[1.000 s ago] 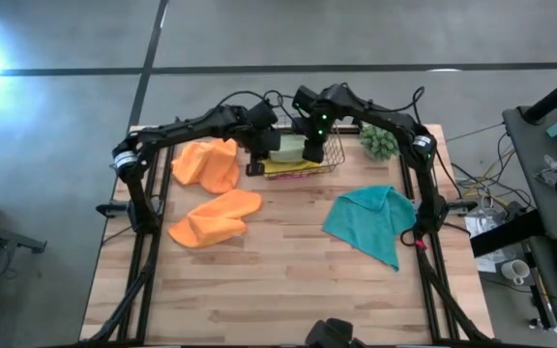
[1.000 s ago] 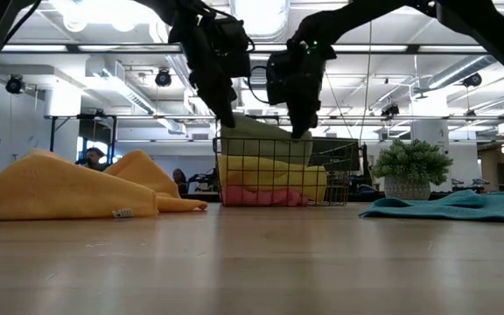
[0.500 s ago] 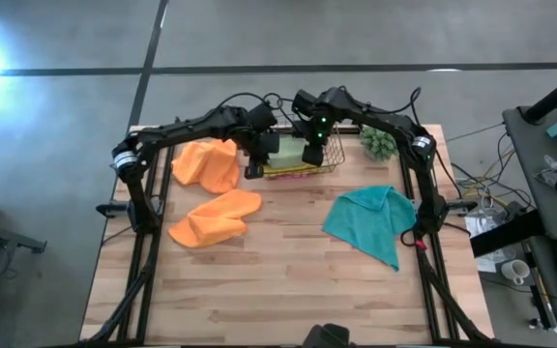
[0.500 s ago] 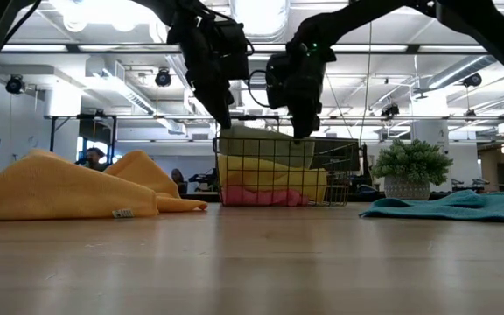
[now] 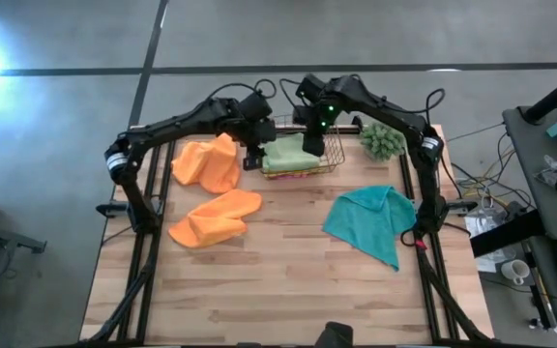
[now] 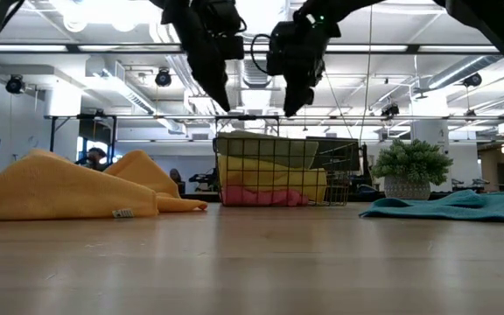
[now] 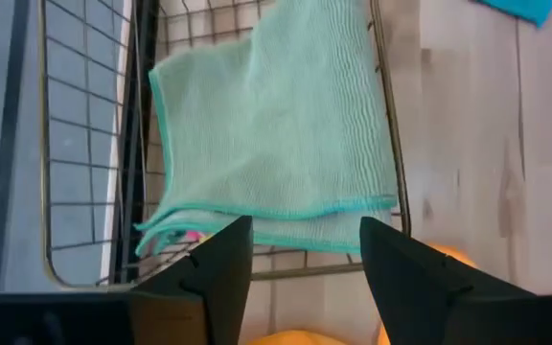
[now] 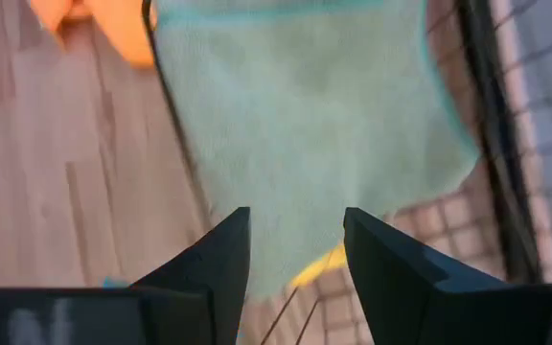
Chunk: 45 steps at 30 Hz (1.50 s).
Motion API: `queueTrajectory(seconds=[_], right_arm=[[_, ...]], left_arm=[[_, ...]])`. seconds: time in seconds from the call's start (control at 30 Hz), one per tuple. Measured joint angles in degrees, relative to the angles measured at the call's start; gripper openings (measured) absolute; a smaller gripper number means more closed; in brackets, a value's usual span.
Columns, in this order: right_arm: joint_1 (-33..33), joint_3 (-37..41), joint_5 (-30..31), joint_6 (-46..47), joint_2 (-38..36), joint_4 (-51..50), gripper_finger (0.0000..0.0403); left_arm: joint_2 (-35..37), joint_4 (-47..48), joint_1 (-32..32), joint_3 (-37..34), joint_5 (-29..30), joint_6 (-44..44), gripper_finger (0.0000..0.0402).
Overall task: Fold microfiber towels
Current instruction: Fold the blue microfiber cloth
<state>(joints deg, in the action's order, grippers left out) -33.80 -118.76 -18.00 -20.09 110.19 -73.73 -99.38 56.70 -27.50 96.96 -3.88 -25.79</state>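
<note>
Light green towel [image 5: 288,153] now lies folded on top of the stack in the wire basket [image 5: 335,153], over the yellow towel [image 6: 269,185] and the pink towel [image 6: 256,198] at the bottom. A second ago both grippers were down at the basket rim, clamped on this towel; now both have let go and lifted clear. Left gripper [image 6: 221,96] and right gripper [image 6: 289,99] hang above the basket, jaws spread, nothing between them; both wrist views look past empty fingers down at the green cloth. The towel settled flat, one corner a bit skewed in the left wrist view.

Judgement: that towel is done, three stacked. Left on the table: one orange towel [image 5: 209,162] just beside the basket, second orange towel [image 5: 215,217] nearer the front, teal towel [image 5: 370,220] on the right side, all crumpled. The fuzzy plant [image 5: 379,141] stands by the basket, untouched. Next pick is probably the near orange one.
</note>
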Motion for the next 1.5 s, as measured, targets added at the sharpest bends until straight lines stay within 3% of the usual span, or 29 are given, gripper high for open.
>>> queueTrajectory(seconds=[0.3, 0.6, 0.8, 0.97, 1.2, 1.37, 1.5], right_arm=[[0.45, 0.5, -0.66, -1.54, 0.55, -1.28, 0.016], [3.94, 1.78, -2.13, 0.78, -3.06, -9.21, 0.016], [11.23, 10.6, -2.57, 3.56, -7.7, -8.94, 0.016], [18.37, 20.67, -2.56, 10.72, -13.96, -1.34, 0.0154], [27.65, 35.5, 1.04, 27.02, -25.27, 6.42, 0.0132], [34.41, 45.01, 9.17, 41.54, -33.49, 8.34, 0.012], [39.47, 50.84, 10.06, 52.23, -39.19, 10.59, 0.0118]], left_arm=[[5.45, 11.95, 0.18, -2.85, 0.15, 10.81, 0.0177], [18.48, 8.94, 4.85, -20.06, 0.13, 25.68, 0.0177], [28.59, 4.79, 11.75, -33.36, 0.02, 38.39, 0.0177], [34.19, -2.45, 17.9, -40.51, 0.02, 44.9, 0.0177], [33.55, -15.77, 22.79, -43.9, 0.02, 44.17, 0.0177], [26.97, -27.46, 23.56, -41.92, 0.05, 33.04, 0.0177], [19.43, -35.06, 23.56, -38.14, 0.08, 24.92, 0.0177]])
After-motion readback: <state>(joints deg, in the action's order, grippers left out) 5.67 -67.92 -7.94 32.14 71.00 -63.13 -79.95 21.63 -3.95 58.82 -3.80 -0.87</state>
